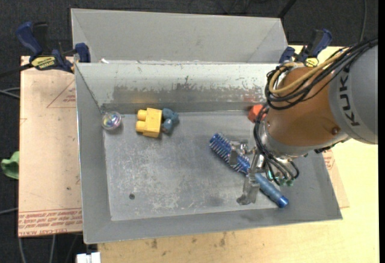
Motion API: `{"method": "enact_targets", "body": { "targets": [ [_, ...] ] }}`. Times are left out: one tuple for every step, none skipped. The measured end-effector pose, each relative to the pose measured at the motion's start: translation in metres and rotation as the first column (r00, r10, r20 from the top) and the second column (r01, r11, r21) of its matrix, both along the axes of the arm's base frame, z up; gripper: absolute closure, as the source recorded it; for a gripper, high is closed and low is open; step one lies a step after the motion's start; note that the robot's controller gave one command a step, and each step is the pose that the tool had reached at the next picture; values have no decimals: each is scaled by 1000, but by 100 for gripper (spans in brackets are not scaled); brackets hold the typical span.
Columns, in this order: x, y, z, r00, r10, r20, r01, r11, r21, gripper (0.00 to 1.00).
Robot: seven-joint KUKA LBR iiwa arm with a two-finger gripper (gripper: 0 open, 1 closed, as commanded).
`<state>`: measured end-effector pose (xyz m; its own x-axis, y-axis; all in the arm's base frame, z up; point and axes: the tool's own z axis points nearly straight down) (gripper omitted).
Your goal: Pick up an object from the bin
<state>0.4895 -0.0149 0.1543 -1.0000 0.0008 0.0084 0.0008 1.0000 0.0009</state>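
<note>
The arm (pixel 304 114), with its orange cover and a bundle of cables, reaches into the grey metal bin (pixel 168 186) from the right. Its end effector (pixel 248 191) sits low in the front right part of the bin, close to the floor. Whether it is spread or pressed together cannot be told, and nothing can be seen pinched in it.

Five loose things lie in the bin, one of each kind. One is nearest the end effector. One blue brush (pixel 227 152) with rows of bristles lies tilted just behind and to the left of it, its lower end running on between the metal fingers. Its blue handle (pixel 272 191), shaped like a marker, comes out slanted to the front right.

The other four lie along the back wall. One red-orange thing (pixel 257 112) shows at the right, partly hidden by the arm. Well apart from it, towards the left, sits one yellow block (pixel 149 121), with one small blue piece (pixel 169 120) touching its right side. One clear shiny ball (pixel 111 120) rests just to the left of the block, near the back left corner.
</note>
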Motion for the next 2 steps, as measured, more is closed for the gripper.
{"method": "enact_targets", "body": {
  "targets": [
    [59,-31,-46,987,-160,11,160,987,0,0],
    [78,-26,-85,946,-325,10,325,946,0,0]
  ]
}}
